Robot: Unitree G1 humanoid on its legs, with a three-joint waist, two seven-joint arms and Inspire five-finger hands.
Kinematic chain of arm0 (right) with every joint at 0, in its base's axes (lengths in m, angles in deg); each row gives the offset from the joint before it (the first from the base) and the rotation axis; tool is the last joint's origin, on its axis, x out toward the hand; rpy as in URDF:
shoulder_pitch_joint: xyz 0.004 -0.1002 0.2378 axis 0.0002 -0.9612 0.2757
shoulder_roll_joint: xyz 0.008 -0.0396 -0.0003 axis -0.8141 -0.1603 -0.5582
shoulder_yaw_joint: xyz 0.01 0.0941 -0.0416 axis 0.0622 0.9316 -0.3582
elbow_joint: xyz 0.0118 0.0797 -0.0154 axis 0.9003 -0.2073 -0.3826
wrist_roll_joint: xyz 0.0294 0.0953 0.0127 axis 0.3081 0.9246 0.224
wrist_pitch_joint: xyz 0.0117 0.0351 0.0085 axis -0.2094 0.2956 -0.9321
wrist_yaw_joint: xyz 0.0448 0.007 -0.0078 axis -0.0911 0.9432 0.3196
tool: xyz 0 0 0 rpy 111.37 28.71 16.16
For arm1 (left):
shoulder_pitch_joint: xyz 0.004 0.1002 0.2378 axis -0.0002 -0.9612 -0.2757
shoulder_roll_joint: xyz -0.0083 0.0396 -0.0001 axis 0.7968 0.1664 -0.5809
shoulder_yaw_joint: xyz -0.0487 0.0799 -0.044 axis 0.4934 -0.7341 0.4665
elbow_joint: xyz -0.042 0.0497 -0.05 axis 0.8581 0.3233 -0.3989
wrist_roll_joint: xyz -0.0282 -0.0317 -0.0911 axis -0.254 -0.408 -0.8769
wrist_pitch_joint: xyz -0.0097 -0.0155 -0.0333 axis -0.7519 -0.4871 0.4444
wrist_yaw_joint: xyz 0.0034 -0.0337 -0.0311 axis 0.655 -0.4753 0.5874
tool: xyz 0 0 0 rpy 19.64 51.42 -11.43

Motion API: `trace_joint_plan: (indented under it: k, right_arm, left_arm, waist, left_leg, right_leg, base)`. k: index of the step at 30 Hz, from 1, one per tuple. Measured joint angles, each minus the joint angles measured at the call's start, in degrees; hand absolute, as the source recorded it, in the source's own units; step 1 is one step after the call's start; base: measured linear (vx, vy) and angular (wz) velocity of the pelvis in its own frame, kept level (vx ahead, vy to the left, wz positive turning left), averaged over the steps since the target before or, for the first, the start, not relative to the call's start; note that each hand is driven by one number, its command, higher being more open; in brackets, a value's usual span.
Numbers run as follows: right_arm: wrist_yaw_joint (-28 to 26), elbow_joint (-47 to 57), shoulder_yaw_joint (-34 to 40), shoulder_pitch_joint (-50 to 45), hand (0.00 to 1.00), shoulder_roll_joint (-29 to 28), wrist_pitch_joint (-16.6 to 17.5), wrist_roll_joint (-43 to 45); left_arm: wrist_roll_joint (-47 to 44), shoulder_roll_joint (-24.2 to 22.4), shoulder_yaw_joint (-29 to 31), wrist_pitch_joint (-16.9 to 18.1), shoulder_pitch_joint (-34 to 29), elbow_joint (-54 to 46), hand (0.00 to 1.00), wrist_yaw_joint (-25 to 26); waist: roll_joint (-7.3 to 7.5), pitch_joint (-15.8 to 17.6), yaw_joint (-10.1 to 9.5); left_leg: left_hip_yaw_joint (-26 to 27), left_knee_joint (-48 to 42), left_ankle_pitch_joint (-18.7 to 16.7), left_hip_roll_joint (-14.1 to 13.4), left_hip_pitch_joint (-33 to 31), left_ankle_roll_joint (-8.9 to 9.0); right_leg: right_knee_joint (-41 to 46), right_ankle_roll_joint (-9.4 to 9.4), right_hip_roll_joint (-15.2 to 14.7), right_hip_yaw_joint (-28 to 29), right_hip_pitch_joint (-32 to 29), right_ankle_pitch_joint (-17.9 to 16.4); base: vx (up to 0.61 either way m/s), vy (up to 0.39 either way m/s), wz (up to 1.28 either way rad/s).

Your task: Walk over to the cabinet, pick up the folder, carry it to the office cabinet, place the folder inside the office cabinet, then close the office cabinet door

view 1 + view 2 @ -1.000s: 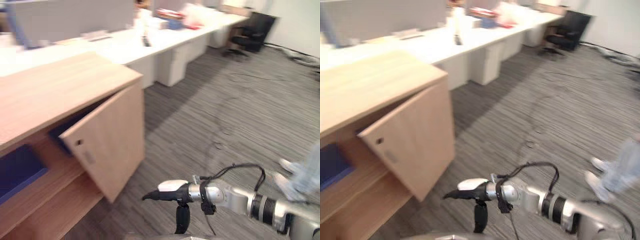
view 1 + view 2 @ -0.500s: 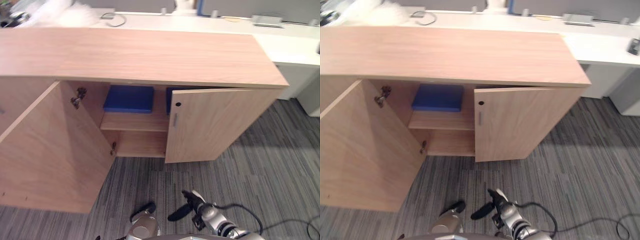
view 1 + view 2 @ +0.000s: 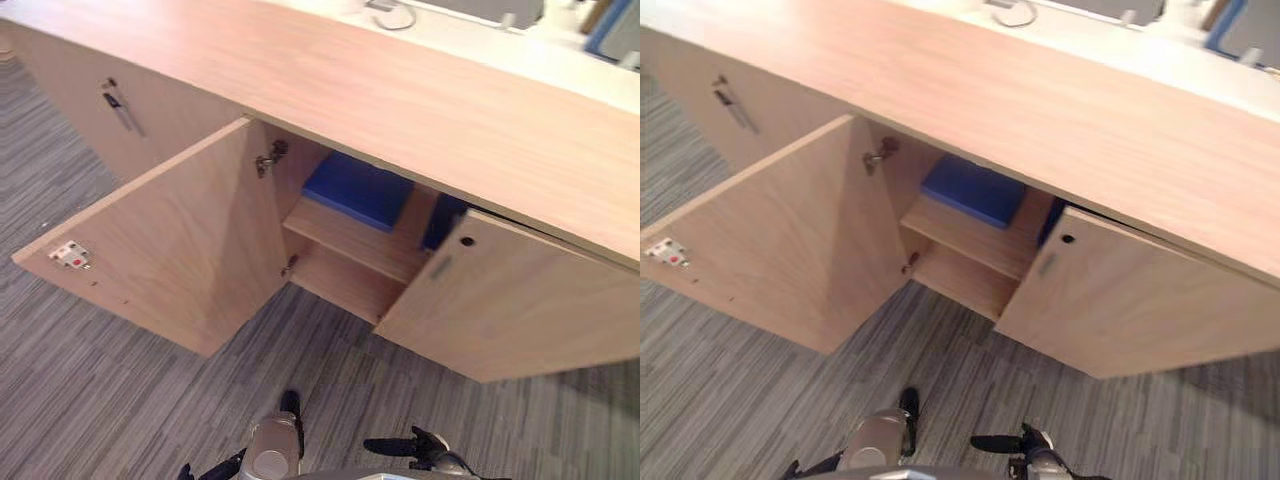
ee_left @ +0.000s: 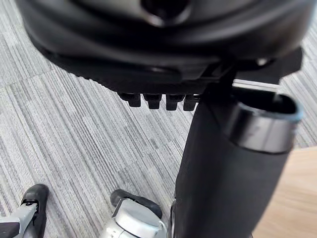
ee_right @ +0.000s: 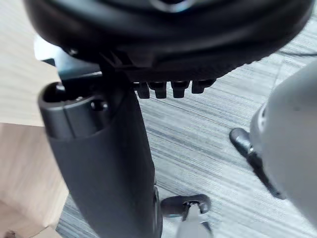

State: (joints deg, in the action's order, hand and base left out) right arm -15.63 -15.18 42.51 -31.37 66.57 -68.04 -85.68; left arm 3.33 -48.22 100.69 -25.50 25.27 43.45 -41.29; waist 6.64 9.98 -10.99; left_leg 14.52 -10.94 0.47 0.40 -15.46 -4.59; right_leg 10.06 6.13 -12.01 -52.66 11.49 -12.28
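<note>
A blue folder (image 3: pixel 355 190) lies flat on the upper shelf inside the wooden office cabinet (image 3: pixel 450 110). The cabinet's left door (image 3: pixel 170 250) stands wide open, and its right door (image 3: pixel 510 310) is partly open. My left hand (image 3: pixel 290 408) hangs low over the carpet in front of the cabinet, well short of the shelf, open and holding nothing. My right hand (image 3: pixel 400 446) is beside it, fingers straight and likewise holding nothing. In the wrist views, the thumbs of my left hand (image 4: pixel 228 168) and right hand (image 5: pixel 104 168) hang over bare carpet.
A second dark blue item (image 3: pixel 443 222) stands behind the right door's edge. Another closed cabinet door with a metal handle (image 3: pixel 120 108) is at the far left. A white desk with a cable (image 3: pixel 395 15) runs behind the cabinet. Grey striped carpet (image 3: pixel 100 380) covers the floor.
The camera has swung round from the cabinet's right end to its open middle, then further left and closer. Both hands stay low and hold nothing; the folder and doors have not moved.
</note>
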Motion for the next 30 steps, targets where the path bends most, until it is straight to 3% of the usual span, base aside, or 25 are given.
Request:
trace_joint_plan:
  k: [3,7,10,14,19,22,30]
  right_arm:
    - [-0.06,0.11,1.9,1.58,1.0,-0.95,0.82,2.51]
    - [-0.46,0.14,1.92,4.1,1.0,-1.62,1.38,4.41]
    - [-0.43,0.48,2.18,4.75,1.0,-1.35,1.75,4.41]
    - [-0.18,0.69,2.17,4.74,1.0,-0.62,1.5,4.15]
    - [-0.52,1.22,2.11,1.21,1.0,1.09,0.39,1.87]
    - [-0.78,1.22,2.1,-1.04,1.0,3.37,-0.23,0.73]
    - [-1.55,1.32,2.72,-3.23,1.0,6.78,-0.23,-0.49]
  left_arm:
    - [-0.21,0.63,0.02,0.06,-0.13,0.65,1.0,-0.29]
    - [-6.5,0.7,0.05,0.67,-0.12,0.29,1.0,-2.25]
    - [-12.28,-1.41,-0.04,0.67,-1.5,-3.58,1.0,-2.31]
    - [-19.24,-4.02,-2.01,0.74,-4.27,-16.99,1.0,-3.26]
    - [-18.35,-3.73,3.7,0.76,-3.0,-30.04,1.0,-2.59]
    - [-10.33,0.2,10.37,0.72,-0.41,-37.12,1.0,0.71]
    - [5.99,13.78,16.96,0.5,2.8,-45.07,1.0,4.9]
  waist:
    - [0.24,-0.18,-0.15]
    - [-0.01,-0.33,-0.34]
    - [-1.11,0.24,-1.17]
    - [-3.35,0.92,-1.16]
    - [-6.36,-0.12,-1.12]
    - [-7.53,-0.88,-0.61]
    - [-8.21,-3.69,-1.04]
  left_leg:
    - [-4.31,9.73,4.04,4.13,5.64,-0.9]
    - [-9.64,15.86,7.39,5.98,8.24,-1.01]
    - [-11.24,15.89,7.56,6.13,8.45,-0.86]
    - [-13.4,16.14,8.31,6.41,7.38,-0.33]
    - [-13.58,16.23,8.42,6.95,6.88,-0.28]
    - [-13.21,15.98,8.41,6.98,6.69,-0.27]
    - [-11.23,15.96,8.41,6.09,6.75,-0.26]
  right_leg:
    - [0.95,0.37,-1.53,-2.38,2.54,2.02]
    - [2.67,0.24,-1.69,-4.77,3.85,2.85]
    - [2.29,-0.19,-1.08,-5.22,4.76,3.81]
    - [1.04,-0.58,0.06,-6.54,4.97,4.17]
    - [0.37,-0.59,-0.02,-6.27,4.8,4.18]
    - [0.31,-0.69,-0.2,-4.71,4.31,4.24]
    - [-0.97,-0.9,0.27,-1.7,3.67,4.38]
  base:
    - [0.21,0.1,0.74]
    - [0.12,0.011,0.75]
    - [0.03,-0.057,0.3]
    - [0.0,-0.065,0.26]
    - [-0.02,-0.049,0.04]
    - [-0.04,-0.024,-0.06]
    - [-0.04,-0.024,-0.14]
